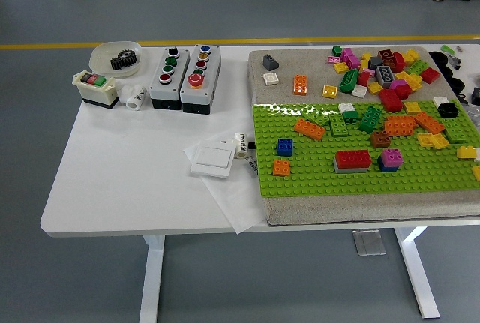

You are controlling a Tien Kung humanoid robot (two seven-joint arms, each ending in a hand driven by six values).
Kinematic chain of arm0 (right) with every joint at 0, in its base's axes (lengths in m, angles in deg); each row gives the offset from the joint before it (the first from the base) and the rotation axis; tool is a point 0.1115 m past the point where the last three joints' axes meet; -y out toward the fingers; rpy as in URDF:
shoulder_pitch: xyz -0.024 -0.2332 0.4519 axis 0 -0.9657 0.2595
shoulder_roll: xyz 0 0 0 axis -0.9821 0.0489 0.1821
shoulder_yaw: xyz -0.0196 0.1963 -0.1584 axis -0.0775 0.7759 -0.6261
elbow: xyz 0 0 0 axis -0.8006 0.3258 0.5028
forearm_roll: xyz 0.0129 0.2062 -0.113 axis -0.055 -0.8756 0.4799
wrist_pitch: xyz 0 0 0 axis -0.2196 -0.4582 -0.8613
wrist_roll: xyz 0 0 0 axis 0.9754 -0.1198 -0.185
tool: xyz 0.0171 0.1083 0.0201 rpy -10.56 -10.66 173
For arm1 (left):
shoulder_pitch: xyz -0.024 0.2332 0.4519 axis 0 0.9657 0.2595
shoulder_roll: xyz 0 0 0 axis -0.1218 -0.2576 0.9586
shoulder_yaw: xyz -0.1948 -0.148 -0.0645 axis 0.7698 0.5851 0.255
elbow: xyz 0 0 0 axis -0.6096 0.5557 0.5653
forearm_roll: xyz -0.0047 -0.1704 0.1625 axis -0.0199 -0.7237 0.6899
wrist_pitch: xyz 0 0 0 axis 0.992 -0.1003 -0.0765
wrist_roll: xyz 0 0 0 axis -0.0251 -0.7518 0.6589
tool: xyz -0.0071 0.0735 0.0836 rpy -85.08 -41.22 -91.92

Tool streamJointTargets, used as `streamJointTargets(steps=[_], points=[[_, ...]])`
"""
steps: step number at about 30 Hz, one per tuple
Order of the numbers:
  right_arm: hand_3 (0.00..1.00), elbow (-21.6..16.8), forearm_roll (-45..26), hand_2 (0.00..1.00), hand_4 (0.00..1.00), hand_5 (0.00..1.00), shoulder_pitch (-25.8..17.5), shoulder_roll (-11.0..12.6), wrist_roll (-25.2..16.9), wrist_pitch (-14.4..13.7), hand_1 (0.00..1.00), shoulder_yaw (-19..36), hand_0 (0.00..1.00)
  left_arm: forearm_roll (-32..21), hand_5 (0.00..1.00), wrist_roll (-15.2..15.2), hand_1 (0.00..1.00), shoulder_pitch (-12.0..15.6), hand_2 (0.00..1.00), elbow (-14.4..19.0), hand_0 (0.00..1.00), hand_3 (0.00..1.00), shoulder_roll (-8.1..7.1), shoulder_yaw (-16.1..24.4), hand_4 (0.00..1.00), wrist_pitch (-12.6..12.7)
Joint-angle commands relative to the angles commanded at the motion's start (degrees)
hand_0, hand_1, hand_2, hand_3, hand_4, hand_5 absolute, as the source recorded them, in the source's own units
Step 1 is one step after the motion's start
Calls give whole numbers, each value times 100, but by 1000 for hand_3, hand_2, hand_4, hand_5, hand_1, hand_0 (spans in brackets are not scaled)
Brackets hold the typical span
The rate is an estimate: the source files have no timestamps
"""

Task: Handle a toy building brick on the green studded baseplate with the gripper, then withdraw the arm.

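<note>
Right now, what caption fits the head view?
Toy bricks scattered on a green baseplate beside button boxes.

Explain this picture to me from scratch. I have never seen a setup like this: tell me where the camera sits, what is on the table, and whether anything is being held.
There is one view, from a camera on the robot's head, looking forward and down over a white table. The robot has two arms ending in hands, but neither is in the picture, so nothing is held. On the right lies a green studded baseplate on a grey mat, with toy bricks on both, among them a red brick, a blue brick and a loose pile at the far end. On the left stand two push-button boxes, a switch box, a white dish holding a black gear, and a white wall switch.
</note>
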Motion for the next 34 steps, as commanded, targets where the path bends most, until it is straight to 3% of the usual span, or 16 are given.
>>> streamJointTargets(steps=[10,19,34], points=[[967,-74,30,962,998,998,-11,-44,216,614,979,-49,998,-18,649,-9,802,-38,800,-2,769,693,6,-18,775,-5],[975,-169,63,968,998,998,22,-96,110,451,985,-73,998,-5,649,-6,801,-63,801,-3,769,692,12,-13,775,-7],[967,-112,-4,959,998,998,59,-133,200,613,973,-76,998,-13,646,-7,801,-75,799,0,769,692,10,-31,774,-12]])
